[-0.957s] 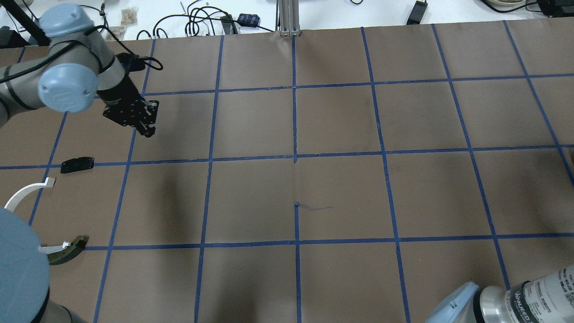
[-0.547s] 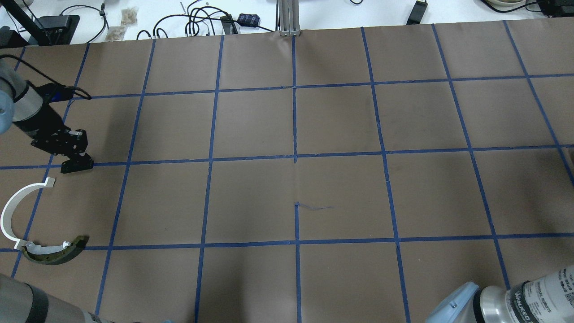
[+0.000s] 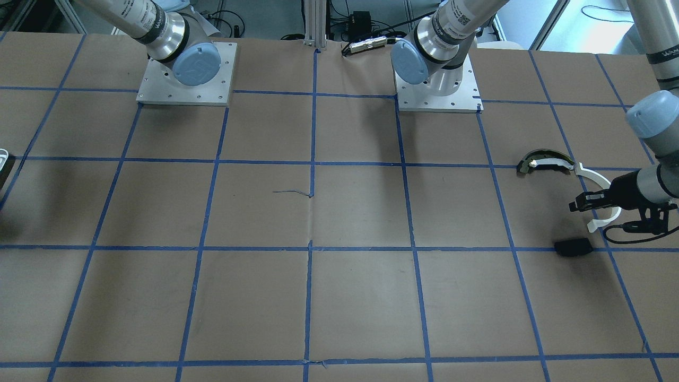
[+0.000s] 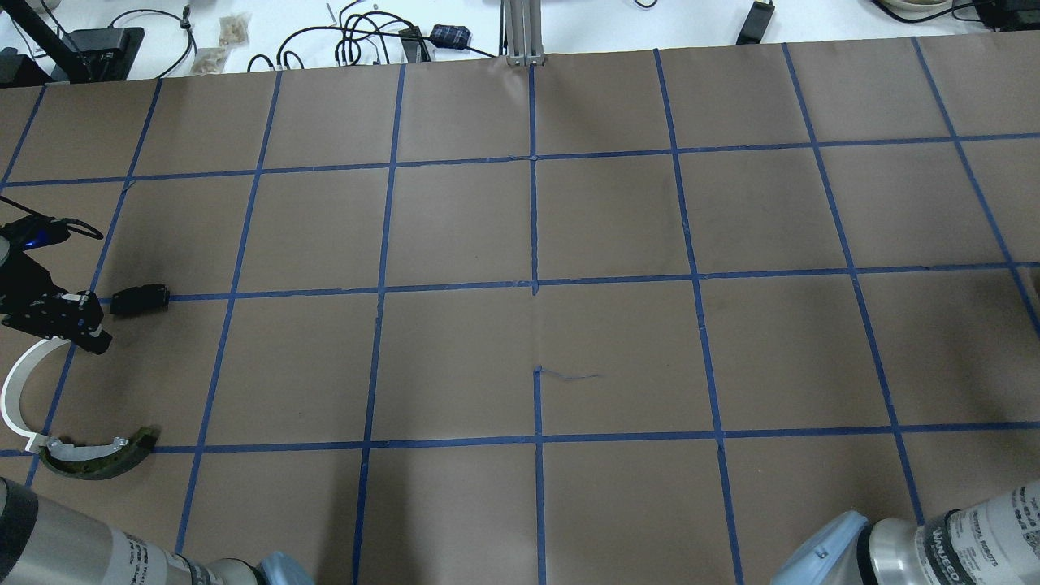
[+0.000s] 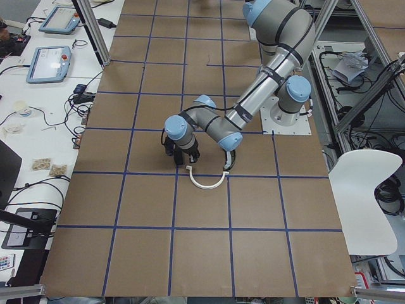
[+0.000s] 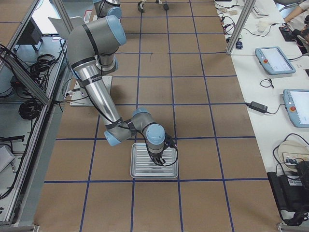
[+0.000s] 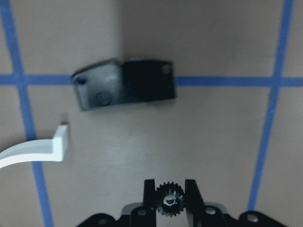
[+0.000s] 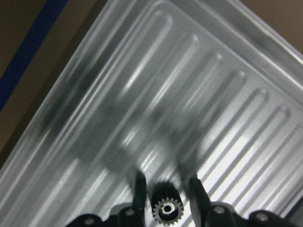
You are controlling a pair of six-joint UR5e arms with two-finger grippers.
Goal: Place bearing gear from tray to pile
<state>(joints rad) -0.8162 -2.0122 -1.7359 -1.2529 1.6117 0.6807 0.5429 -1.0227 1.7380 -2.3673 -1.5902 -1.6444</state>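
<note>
On the robot's left side of the table (image 4: 536, 227), the left gripper (image 7: 170, 186) is clamped on a small black gear (image 7: 170, 204), its 2 fingers pressed against the teeth. It hangs above bare paper, near both the square tip of the white arc (image 7: 47, 150) and the black plate (image 7: 125, 84), which lies across a blue tape line. The plate lies apart from the arc. The arc's other end meets the curved black-and-gold piece (image 4: 97, 467). Several taped squares of brown paper separate these 3 parts from the ribbed metal tray (image 6: 141, 169). Over the tray's middle, away from its raised rim, the right gripper (image 8: 165, 179) stands spread. Its fingers are either side of a second gear (image 8: 164, 207), with a gap showing on each side.
</note>
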